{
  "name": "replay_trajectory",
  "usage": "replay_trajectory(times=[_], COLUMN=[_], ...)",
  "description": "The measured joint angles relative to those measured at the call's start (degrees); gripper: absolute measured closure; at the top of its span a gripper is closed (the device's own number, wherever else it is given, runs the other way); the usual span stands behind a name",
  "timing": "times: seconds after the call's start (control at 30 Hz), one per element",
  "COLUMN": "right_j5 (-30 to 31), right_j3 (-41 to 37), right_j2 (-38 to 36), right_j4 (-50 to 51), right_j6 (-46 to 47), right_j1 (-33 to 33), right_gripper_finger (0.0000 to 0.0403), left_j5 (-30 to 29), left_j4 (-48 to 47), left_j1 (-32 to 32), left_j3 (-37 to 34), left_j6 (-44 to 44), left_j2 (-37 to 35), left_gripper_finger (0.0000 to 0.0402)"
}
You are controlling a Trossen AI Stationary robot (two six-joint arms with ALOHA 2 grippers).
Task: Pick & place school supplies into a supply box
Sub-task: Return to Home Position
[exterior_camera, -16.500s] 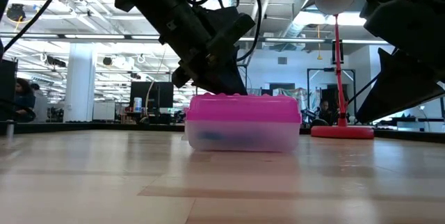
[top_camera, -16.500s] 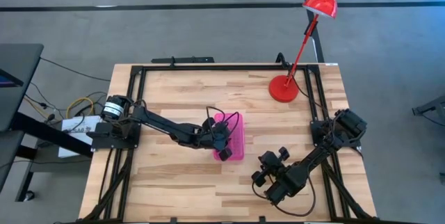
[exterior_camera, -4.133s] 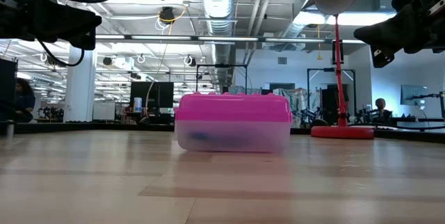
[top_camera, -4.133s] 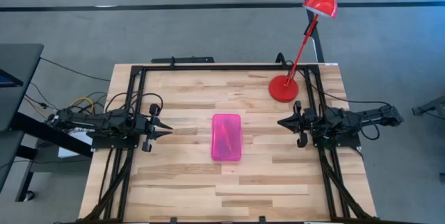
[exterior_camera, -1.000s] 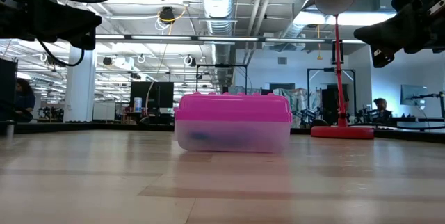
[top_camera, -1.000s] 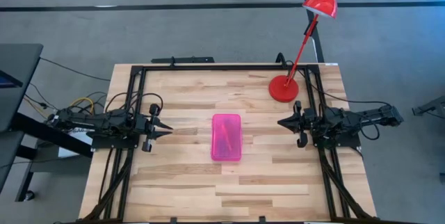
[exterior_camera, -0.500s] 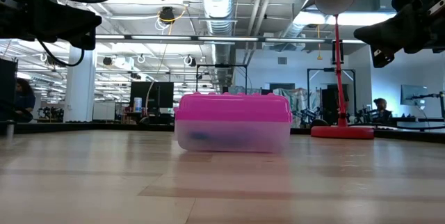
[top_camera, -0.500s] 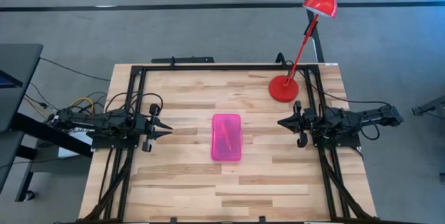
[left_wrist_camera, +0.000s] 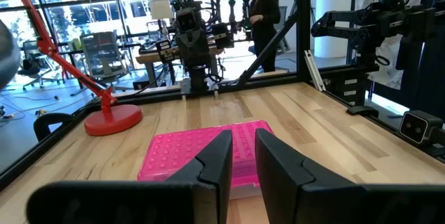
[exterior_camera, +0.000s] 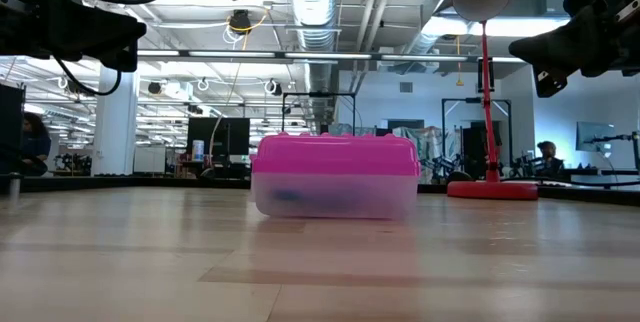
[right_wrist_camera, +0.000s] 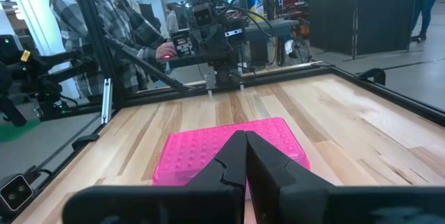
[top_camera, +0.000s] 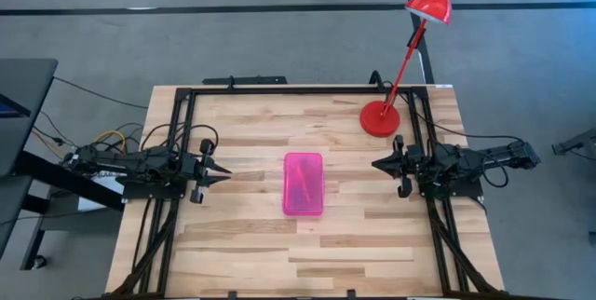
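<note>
The closed supply box (top_camera: 303, 184) sits on the desk (top_camera: 251, 244) between the left claw (left_wrist_camera: 243, 144) and right claw (right_wrist_camera: 245, 140), straight ahead of each and well apart. The left claw is slightly parted, empty; the right claw is pressed closed, empty. Homing well likely means settling both arms without swinging boxward.

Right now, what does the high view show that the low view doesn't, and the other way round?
Only the high view: the whole wooden table, with the left arm folded at its left edge and the right arm at its right edge. Only the low view: something blue inside the clear base of the supply box, and the room behind. Both: that box, pink lid closed, and the red lamp.
</note>
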State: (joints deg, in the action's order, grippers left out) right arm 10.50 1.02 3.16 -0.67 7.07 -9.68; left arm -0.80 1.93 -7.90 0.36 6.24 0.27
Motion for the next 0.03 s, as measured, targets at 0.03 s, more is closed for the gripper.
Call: replay_trajectory(times=[0.03], right_j5=[0.01], right_j3=[0.0], right_j2=[-0.01], right_j4=[0.01], right_j6=[-0.02], right_j1=[0.0], right_gripper_finger=[0.0402], left_j5=[0.0], left_j4=[-0.02], left_j1=[0.0], left_j3=[0.0], left_j6=[0.0], left_j2=[0.0], left_gripper_finger=[0.0343])
